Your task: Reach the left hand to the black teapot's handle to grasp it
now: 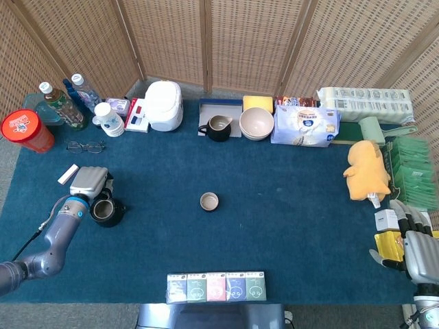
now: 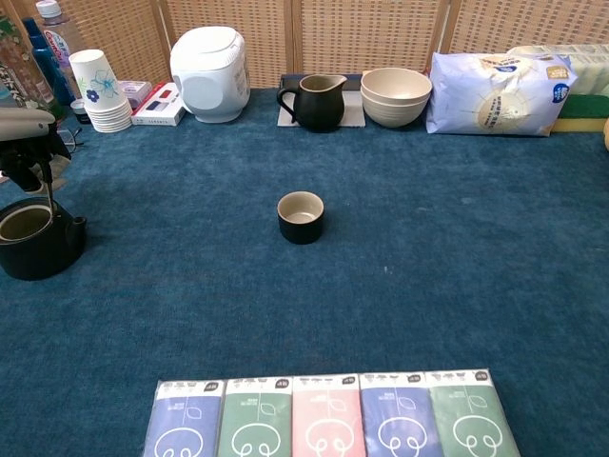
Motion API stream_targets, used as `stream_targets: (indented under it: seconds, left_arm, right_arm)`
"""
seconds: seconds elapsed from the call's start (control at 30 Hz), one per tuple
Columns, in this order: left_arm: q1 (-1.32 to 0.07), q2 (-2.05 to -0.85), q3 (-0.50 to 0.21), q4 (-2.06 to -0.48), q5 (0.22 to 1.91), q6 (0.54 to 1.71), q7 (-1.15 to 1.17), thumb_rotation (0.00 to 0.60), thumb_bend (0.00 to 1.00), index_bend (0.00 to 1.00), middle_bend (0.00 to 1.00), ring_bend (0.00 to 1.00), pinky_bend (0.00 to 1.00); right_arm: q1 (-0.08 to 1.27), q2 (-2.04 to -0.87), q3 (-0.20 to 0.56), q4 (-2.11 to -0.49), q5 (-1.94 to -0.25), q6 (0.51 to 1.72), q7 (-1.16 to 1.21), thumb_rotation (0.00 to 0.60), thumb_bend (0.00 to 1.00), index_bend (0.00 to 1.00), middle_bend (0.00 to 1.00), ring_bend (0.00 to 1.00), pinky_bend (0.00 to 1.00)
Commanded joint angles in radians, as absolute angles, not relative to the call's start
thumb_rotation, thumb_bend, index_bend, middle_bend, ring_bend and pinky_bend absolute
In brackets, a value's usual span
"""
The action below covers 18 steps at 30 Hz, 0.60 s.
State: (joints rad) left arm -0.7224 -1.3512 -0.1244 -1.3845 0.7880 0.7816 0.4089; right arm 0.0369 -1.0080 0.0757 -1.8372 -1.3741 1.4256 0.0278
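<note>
- My left hand [image 1: 89,181] sits right over the teapot's handle [image 2: 48,183], fingers curled down around the top of the bail; from the chest view they look closed about it, though I cannot tell whether the grip is firm.
- The teapot [image 1: 106,212] stands upright on the blue cloth [image 1: 274,226] at my near left, lid off, its open mouth showing just below my hand.
- I judge this to be the closing step of the grasp: the reach is done and the fingers are wrapping.
- Next I need to tighten squarely on the top of the handle, so the pot hangs level and does not swing once it is lifted.
- The glasses [image 1: 86,146] lie just behind my hand, apart from it; bottles [image 1: 65,103] and stacked paper cups [image 1: 110,120] stand further back.
- The small cup [image 1: 209,201] is well apart, mid-table.
- My right hand [image 1: 420,253] rests at the far right edge, fingers loosely apart, holding nothing.
</note>
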Motion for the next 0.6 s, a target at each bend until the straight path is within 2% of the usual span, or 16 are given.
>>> stream_targets:
  seconds: [0.03, 0.33, 0.6]
  left_arm:
    - [-0.718, -1.331, -0.114, -1.423, 0.808, 0.815, 0.417, 0.600, 0.60, 0.75, 0.89, 0.82, 0.93]
    - [-0.690, -1.220, -0.143, -1.619, 0.972, 0.896, 0.324, 0.600, 0.58, 0.75, 0.91, 0.84, 0.93]
    - [-0.724, -1.170, -0.198, -1.749, 1.016, 0.951, 0.344, 0.600, 0.57, 0.75, 0.91, 0.84, 0.93]
  right_arm:
    - [0.037, -1.008, 0.074, -1.838, -1.375, 1.424, 0.027, 0.600, 0.16, 0.00, 0.00, 0.00, 0.00]
    - [0.037, -1.009, 0.074, -1.840, -1.375, 1.425, 0.024, 0.600, 0.16, 0.00, 0.00, 0.00, 0.00]
    - [0.039, -1.008, 0.073, -1.839, -1.378, 1.423, 0.025, 0.600, 0.16, 0.00, 0.00, 0.00, 0.00]
